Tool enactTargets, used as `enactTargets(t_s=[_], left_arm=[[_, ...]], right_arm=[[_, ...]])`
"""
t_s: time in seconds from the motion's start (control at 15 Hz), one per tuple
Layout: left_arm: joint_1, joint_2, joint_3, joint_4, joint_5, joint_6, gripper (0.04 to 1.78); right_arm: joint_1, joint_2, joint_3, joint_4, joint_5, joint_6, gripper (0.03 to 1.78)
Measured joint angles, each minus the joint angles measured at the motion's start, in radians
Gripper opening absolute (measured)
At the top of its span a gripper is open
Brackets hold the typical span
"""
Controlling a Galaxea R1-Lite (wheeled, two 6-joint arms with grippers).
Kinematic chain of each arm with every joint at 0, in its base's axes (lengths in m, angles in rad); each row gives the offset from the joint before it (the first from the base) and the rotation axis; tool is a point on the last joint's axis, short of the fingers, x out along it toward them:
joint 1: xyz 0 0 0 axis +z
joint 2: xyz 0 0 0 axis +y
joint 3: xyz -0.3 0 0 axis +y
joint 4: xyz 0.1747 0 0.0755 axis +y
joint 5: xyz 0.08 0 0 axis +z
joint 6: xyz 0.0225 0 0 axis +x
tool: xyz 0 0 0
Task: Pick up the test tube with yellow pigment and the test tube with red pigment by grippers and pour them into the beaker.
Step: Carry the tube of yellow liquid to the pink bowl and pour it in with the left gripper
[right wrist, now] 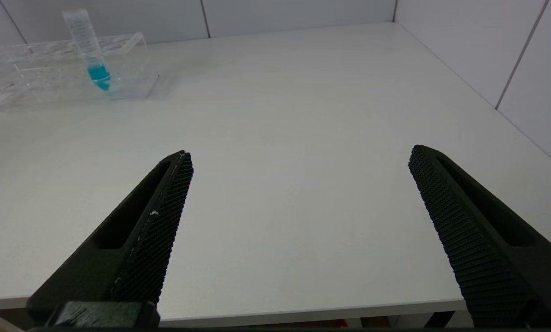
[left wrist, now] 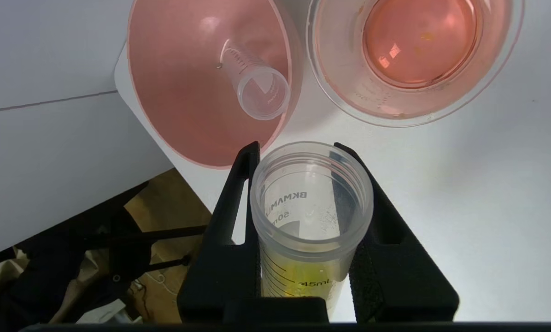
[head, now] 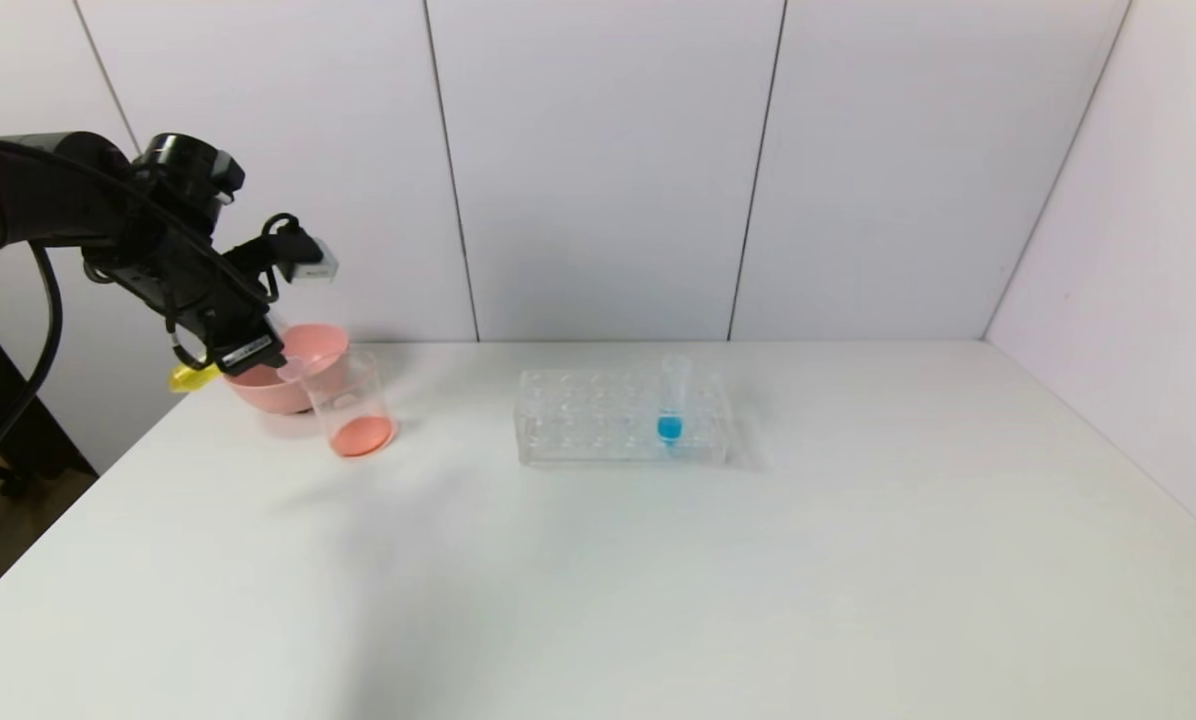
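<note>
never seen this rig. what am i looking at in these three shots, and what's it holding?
It is a two-armed robot at a white table. One picture comes from a camera on its head; the other two come from cameras on its wrists, looking out along each claw.

The left claw, at the table's far left corner, is shut on the test tube with yellow pigment, whose open mouth faces that wrist camera. Beside it stand a pink bowl and the beaker, which holds orange-pink liquid. An empty clear tube lies in the bowl; whether it is the red one cannot be told.

The right claw is open and holds nothing, well above the table's near edge. Mid-table, a clear rack holds a blue-tipped tube upright.
</note>
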Motion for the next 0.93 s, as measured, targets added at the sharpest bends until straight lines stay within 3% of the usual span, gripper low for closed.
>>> enactTargets(t_s=[0.73,0.93], left_arm=[[-0.041,0.01,-0.014,0.048,0.049,0.142,0.53],[-0.066,0.015,-0.014,0.051,0.111,0.174,0.53]], right_arm=[[0.0,0.0,0.0,0.0,0.0,0.0,1.71],[0.0,0.0,0.0,0.0,0.0,0.0,1.71]])
